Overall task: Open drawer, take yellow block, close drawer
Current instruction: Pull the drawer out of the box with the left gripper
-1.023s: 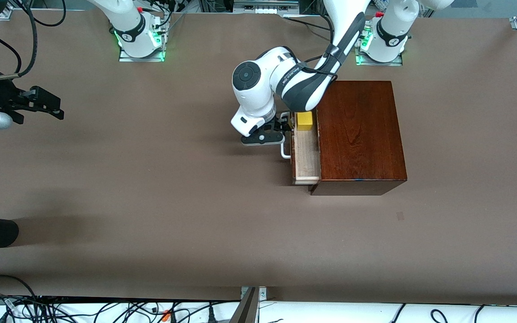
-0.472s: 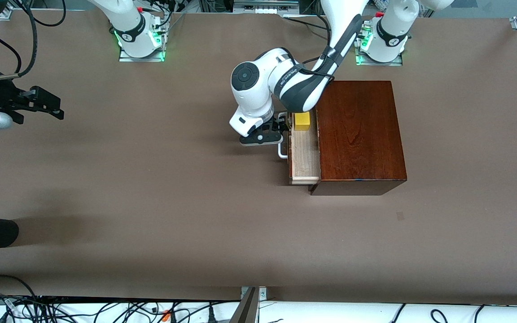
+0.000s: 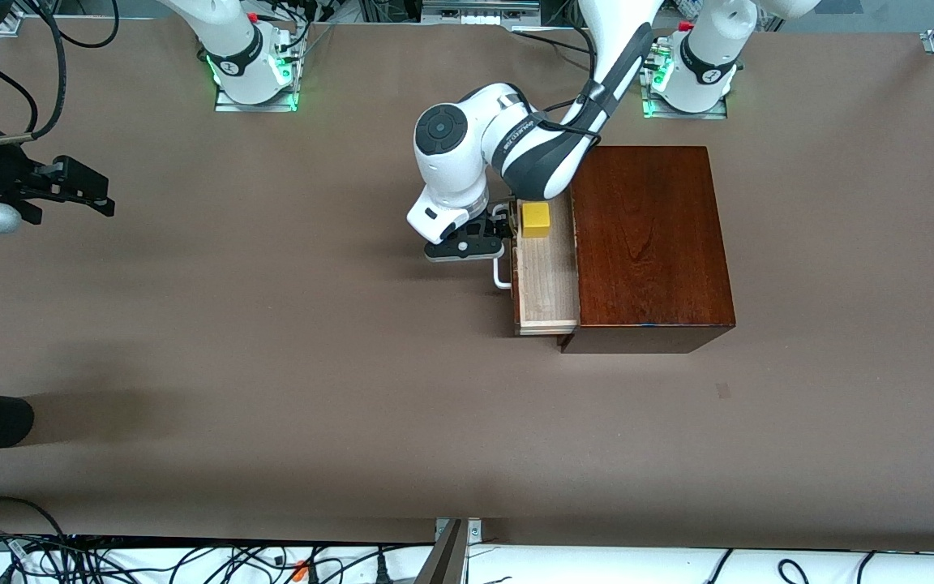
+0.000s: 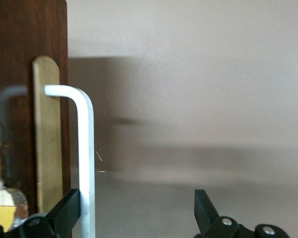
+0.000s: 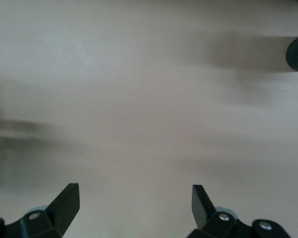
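Reading the table as a clock face with twelve toward the robots' bases, the glossy reddish-brown wooden box [image 3: 645, 243] sits between two and three o'clock from the table's centre. Its pale-lined drawer [image 3: 546, 284] stands partly drawn out toward nine o'clock. The small bright yellow block [image 3: 535, 219] rests inside the drawer, at its twelve o'clock end, in plain sight from above.

The left gripper [image 3: 502, 231] is low at the drawer's front, its fingers spread wide. In the left wrist view one finger [image 4: 67, 210] sits hooked just inside the white U-shaped bar handle [image 4: 87, 163], and nothing is pinched. The right gripper [image 3: 106, 195] waits over the bare brown table [image 3: 272, 365] at nine o'clock, also spread wide and empty.

The step in hand looks like the opening pull. To do it well, the pull should run straight toward nine o'clock, along the drawer's slide, so that the hooked finger does not slip off the bar's bend or skew the box. It should stop once there is room above the block for the fingers to descend. The hand would then need to lift clear of the handle before reaching over.
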`<state>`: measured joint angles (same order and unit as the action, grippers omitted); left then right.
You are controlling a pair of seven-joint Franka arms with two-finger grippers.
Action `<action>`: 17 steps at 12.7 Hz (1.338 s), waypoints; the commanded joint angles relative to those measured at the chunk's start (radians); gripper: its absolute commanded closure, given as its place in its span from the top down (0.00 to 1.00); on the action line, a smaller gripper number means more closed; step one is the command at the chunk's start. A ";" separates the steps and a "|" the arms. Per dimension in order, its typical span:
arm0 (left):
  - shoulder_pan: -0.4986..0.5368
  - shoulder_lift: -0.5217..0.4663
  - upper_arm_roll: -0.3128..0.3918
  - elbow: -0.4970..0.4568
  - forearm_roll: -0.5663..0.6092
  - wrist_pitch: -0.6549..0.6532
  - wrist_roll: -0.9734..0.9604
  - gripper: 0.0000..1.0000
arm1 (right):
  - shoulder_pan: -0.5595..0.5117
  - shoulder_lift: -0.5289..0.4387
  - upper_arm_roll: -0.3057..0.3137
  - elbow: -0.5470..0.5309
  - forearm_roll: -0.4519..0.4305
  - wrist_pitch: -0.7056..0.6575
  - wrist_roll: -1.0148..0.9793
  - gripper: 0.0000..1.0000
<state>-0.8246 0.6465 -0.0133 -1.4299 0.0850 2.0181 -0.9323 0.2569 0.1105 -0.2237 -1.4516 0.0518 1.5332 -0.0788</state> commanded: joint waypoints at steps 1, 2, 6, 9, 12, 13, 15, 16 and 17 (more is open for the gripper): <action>-0.004 -0.060 0.010 0.020 -0.028 -0.077 0.004 1.00 | -0.010 -0.005 0.003 0.000 0.019 -0.010 -0.004 1.00; -0.002 -0.085 0.012 0.037 -0.022 -0.132 0.007 1.00 | -0.010 -0.005 0.003 0.000 0.019 -0.010 -0.004 1.00; 0.089 -0.158 0.013 0.167 -0.019 -0.427 0.182 1.00 | -0.010 -0.005 0.004 0.000 0.019 -0.010 -0.009 1.00; 0.243 -0.269 0.012 0.160 -0.025 -0.580 0.392 1.00 | 0.001 -0.006 0.015 0.002 0.008 -0.010 -0.006 1.00; 0.413 -0.347 0.003 0.149 -0.068 -0.648 0.602 1.00 | 0.019 0.006 0.032 0.002 0.022 -0.007 -0.007 1.00; 0.453 -0.367 0.003 0.149 -0.079 -0.663 0.645 1.00 | 0.028 0.002 0.059 0.005 0.022 0.005 -0.009 1.00; 0.553 -0.401 0.004 0.146 -0.097 -0.702 0.801 1.00 | 0.030 0.000 0.110 0.028 0.064 0.005 -0.009 1.00; 0.614 -0.439 0.006 0.100 -0.123 -0.700 0.907 1.00 | 0.031 -0.003 0.144 0.062 0.100 -0.008 -0.012 1.00; 0.680 -0.493 0.009 0.019 -0.151 -0.690 0.961 1.00 | 0.031 -0.017 0.200 0.068 0.115 -0.010 -0.013 1.00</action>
<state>-0.2480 0.2536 0.0093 -1.2734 -0.0086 1.3150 -0.0914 0.2913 0.1109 -0.0907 -1.4246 0.1297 1.5431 -0.0843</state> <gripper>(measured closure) 0.000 0.000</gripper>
